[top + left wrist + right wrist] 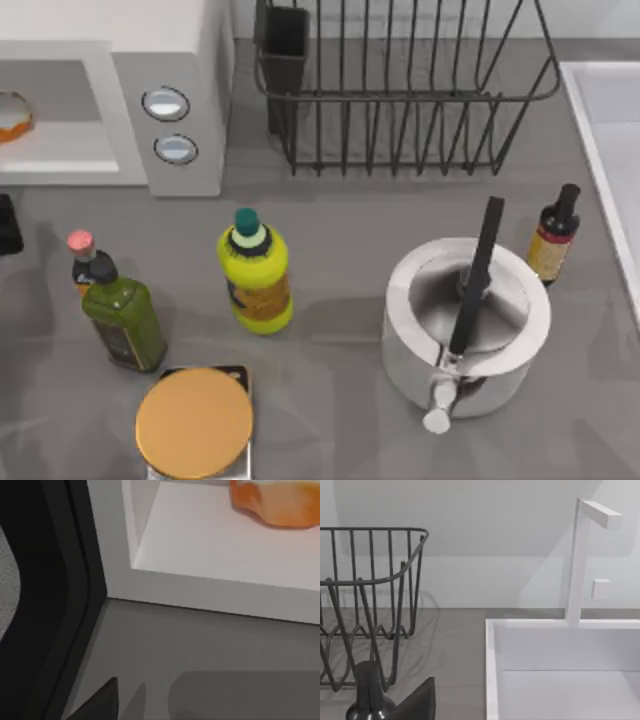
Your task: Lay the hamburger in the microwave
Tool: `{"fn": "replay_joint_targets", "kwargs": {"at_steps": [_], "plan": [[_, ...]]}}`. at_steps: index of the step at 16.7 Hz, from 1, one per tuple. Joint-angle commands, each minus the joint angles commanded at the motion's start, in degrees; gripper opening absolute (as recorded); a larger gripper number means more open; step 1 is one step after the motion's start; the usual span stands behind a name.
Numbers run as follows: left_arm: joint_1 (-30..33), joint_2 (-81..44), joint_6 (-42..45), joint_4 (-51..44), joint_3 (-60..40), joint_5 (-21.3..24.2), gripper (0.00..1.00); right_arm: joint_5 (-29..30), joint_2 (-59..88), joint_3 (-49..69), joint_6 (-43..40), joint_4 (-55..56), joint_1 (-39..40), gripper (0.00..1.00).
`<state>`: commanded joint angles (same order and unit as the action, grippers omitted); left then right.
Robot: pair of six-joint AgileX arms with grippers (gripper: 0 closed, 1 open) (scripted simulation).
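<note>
hamburger [12, 117] edge-cropped inside microwave [180, 60]

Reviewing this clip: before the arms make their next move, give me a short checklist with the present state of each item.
1. Hamburger inside the microwave cavity: ok; it sits on the cavity floor at the top view's left edge, and the left wrist view shows it there too.
2. Hamburger free of any gripper: ok, nothing touches it in the left wrist view.
3. Left gripper clear of the cavity: cannot tell; a dark part sits at the top view's left edge, in front of the microwave.
4. Microwave door open: ok, the cavity is exposed.
5. Green bottle and yellow bottle upright in front of the microwave: ok.
6. Right gripper position: cannot tell.
</note>
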<state>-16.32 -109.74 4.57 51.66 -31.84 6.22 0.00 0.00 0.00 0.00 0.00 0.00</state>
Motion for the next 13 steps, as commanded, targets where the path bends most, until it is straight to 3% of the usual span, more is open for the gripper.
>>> {"fn": "replay_joint_targets", "kwargs": {"at_steps": [7,13], "plan": [[-2.52,3.47,0.75,8.51,10.9,2.52,1.0,0.0,0.0,0.0,0.0,0.0,0.0,1.0],[-2.41,2.56,0.75,8.37,12.11,2.64,1.0,0.0,0.0,0.0,0.0,0.0,0.0,1.0]]}}
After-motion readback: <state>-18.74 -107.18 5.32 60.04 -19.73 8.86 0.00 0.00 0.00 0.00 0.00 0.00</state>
